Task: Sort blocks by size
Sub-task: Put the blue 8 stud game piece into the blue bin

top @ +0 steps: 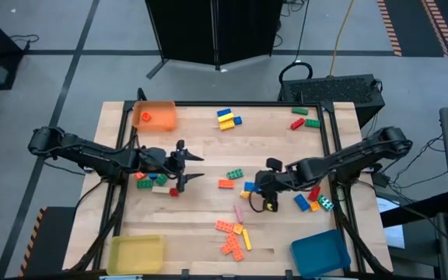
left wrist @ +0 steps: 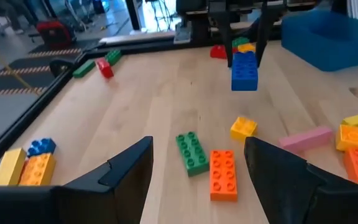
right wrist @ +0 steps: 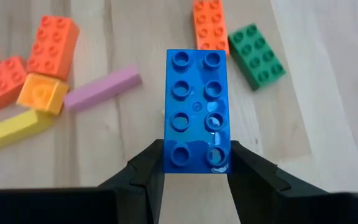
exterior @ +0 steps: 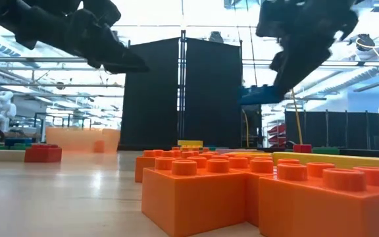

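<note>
The surface (top: 201, 148) is a pale wooden board with a dark rim, standing on a grey floor marked with dark lines. An orange tray (top: 155, 115) sits in its upper left corner, a yellow tray (top: 136, 253) at lower left and a blue tray (top: 320, 253) at lower right. Blocks lie scattered: a blue and yellow cluster (top: 227, 119) at top centre, red and green ones (top: 305, 118) at upper right, an orange group (top: 232, 238) at lower centre beside a pink bar (right wrist: 102, 88). Behind the surface, at the top of the high view, stands a black panel (top: 213, 29); the low view shows a bright hall with railings beyond.

The right gripper (right wrist: 196, 163), right of centre in the high view, is clenched on one end of a blue eight-stud block (right wrist: 196, 111), held clear above the wood. The left gripper (left wrist: 197, 163), left of centre, hangs with its fingers spread apart and holding nothing, near a green block (left wrist: 192, 152) and an orange block (left wrist: 223, 174).
</note>
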Controlling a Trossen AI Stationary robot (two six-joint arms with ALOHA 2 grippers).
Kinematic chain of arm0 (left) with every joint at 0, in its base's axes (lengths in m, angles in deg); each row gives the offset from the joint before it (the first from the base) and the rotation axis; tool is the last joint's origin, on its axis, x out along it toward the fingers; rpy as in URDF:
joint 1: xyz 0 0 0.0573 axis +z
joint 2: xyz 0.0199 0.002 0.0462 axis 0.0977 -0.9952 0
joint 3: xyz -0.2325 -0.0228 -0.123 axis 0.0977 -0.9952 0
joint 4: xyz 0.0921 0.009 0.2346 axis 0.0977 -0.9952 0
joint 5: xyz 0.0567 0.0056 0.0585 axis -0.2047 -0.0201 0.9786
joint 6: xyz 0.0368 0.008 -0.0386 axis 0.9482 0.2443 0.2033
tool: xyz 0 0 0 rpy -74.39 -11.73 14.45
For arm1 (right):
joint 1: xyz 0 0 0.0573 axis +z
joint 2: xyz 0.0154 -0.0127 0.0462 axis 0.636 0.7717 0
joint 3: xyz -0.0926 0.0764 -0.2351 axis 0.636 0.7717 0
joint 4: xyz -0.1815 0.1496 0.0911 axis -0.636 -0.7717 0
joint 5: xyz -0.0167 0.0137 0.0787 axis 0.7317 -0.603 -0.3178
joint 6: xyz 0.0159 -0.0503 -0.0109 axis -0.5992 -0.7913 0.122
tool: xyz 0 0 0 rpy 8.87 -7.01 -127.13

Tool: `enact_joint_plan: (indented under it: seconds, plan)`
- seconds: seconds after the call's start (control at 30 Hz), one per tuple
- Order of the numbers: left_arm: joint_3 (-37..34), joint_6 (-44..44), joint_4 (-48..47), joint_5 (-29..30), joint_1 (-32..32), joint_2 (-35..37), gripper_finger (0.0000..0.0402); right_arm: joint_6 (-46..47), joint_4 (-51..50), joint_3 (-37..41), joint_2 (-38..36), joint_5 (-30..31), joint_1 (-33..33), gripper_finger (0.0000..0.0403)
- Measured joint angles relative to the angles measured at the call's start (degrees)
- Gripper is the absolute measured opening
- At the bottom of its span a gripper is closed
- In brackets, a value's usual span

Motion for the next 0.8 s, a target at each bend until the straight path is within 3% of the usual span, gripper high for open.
enact_joint_plan:
  seconds: [0.17,0.57,0.8]
  plan:
    - [0.0,0.5,7.8,-0.5,0.0,-2.4,0.0254,1.4,-0.5,0.0,-2.1,0.0,1.8,0.0135]
    - [0.0,1.9,30.6,-5.3,0.0,-16.3,0.0254,5.0,-2.6,0.0,-5.2,5.7,5.4,0.0135]
    - [0.4,1.8,32.7,-5.7,0.0,-20.1,0.0254,12.5,-11.4,0.0,-6.6,5.3,8.3,0.0135]
